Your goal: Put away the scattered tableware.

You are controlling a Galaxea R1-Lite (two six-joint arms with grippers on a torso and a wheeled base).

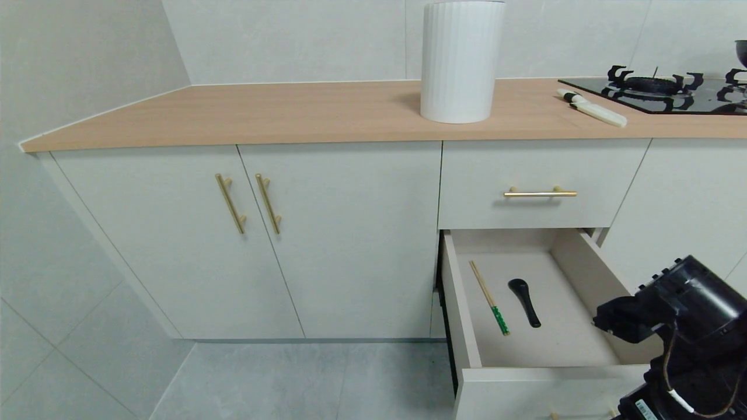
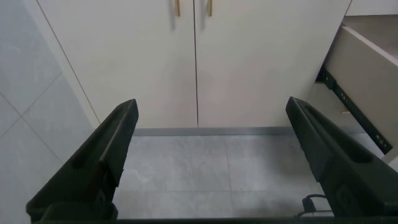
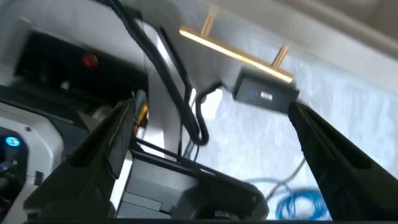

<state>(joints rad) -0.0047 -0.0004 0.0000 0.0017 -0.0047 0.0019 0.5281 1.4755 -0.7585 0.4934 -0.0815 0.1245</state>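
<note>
Right gripper [image 3: 211, 112], open drawer [image 1: 560, 332], chopsticks [image 1: 489, 297], spoon [image 1: 524, 300]

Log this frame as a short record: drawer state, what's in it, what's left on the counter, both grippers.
drawer: lower drawer pulled open; upper drawer shut
in drawer: chopsticks and black spoon, side by side, not touching
on counter: white knife beside the hob; white canister
left gripper: open, empty, low, facing the cabinet doors
right gripper: open, empty
</note>
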